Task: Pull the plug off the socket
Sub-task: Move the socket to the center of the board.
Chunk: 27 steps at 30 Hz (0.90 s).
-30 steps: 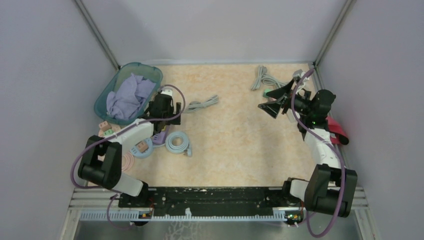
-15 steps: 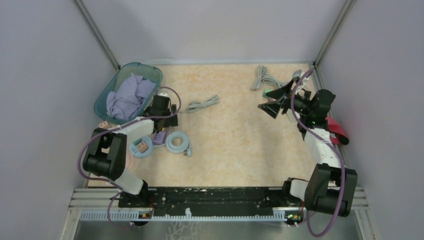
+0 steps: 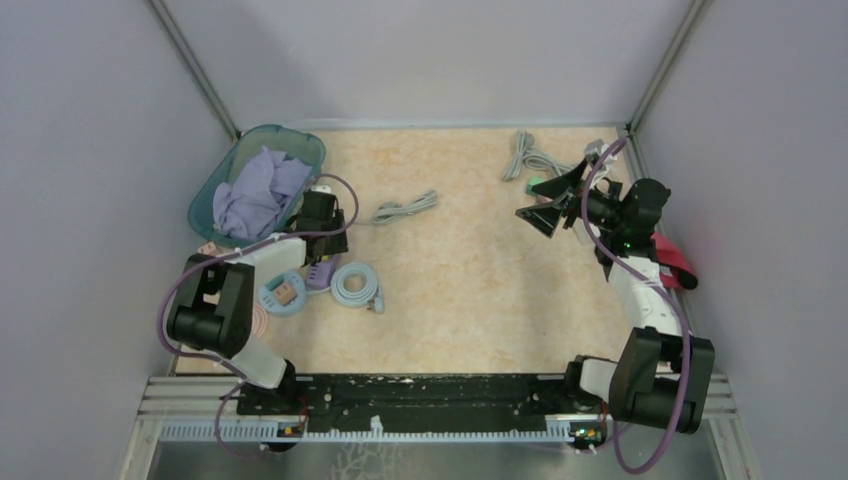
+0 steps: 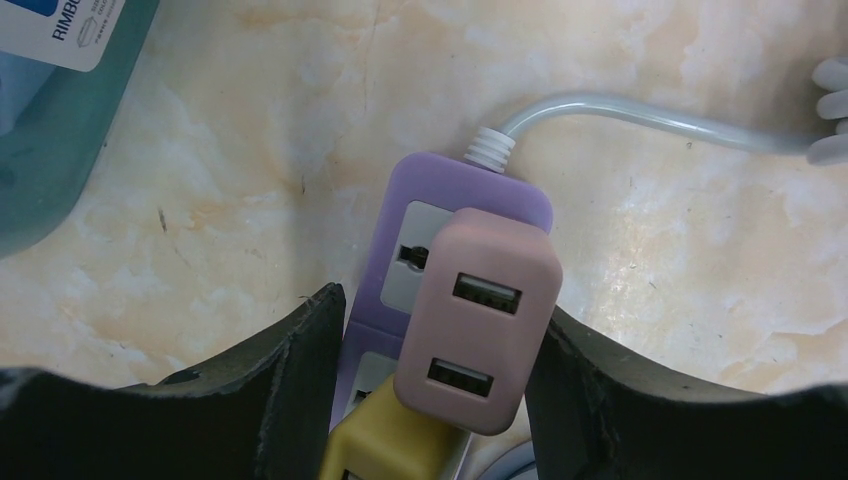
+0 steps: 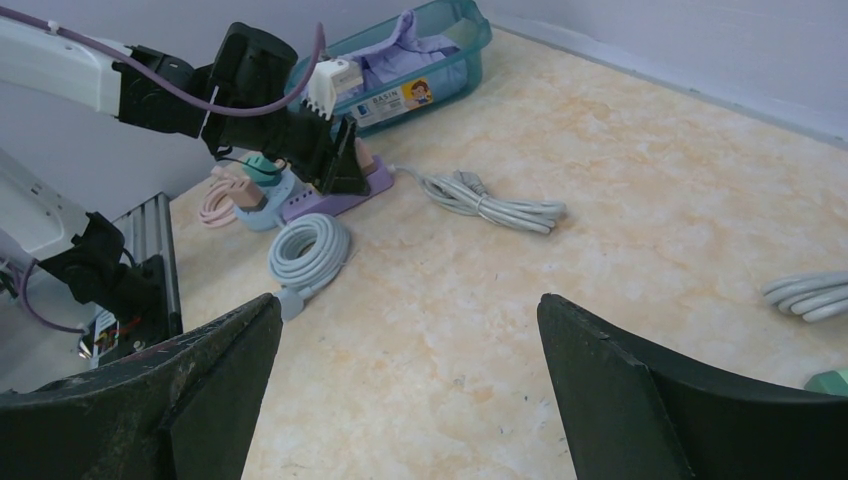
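overhead looking down, left wrist close-up, right wrist wide, strip point(image 4: 440, 182) shared

Marbled table point(image 3: 470, 290) bears teal basket point(image 3: 262, 131), purple power strip point(image 4: 440, 180), grey cable coil point(image 3: 353, 282).

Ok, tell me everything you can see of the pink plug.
The pink plug is a rounded block of matte pink plastic with two USB ports, one above the other, on its top face. It sits plugged into the purple strip, beside an empty socket, with a yellow plug next to it. The left hand straddles it: one finger looks to be against its side, while the other stands off, with purple showing between.
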### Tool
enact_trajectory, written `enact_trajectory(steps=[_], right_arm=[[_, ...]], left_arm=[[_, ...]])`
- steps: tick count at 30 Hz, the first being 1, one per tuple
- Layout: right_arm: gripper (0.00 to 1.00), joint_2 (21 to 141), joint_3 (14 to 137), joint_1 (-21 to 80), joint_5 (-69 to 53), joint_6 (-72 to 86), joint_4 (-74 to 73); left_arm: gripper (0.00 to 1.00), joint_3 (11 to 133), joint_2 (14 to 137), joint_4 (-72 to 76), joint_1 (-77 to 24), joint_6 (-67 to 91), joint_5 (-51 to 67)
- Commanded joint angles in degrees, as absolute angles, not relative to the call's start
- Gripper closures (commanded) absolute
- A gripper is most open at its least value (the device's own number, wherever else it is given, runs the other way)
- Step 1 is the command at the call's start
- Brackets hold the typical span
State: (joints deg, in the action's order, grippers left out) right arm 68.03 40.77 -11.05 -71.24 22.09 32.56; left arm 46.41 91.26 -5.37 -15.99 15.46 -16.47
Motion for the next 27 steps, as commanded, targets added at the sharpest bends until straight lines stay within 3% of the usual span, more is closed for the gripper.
enact_trajectory(steps=[1, 3, 5, 15, 27], right_arm=[[0.01, 67.8, 41.3, -10.9, -72.2, 20.9, 34.3], [0.01, 67.9, 41.2, -10.9, -72.2, 20.9, 34.3], [0.01, 67.9, 41.2, -11.0, -72.2, 20.9, 34.3], [0.01, 67.7, 41.3, -10.9, -72.2, 20.7, 34.1], [0.01, 67.8, 41.4, -10.9, -72.5, 20.0, 33.5]], left_arm=[[0.75, 46.7, 92.3, -5.9, -15.8, 15.2, -11.4], [0.87, 47.2, 91.7, -5.0, -15.8, 14.8, -9.4], [0.91, 47.3, 90.8, -3.2, -15.8, 14.6, -6.7], [0.97, 52.8, 92.1, 2.5, -18.4, 15.2, 5.7], [0.98, 60.9, 100.8, 6.1, -35.8, 16.4, 8.3]])
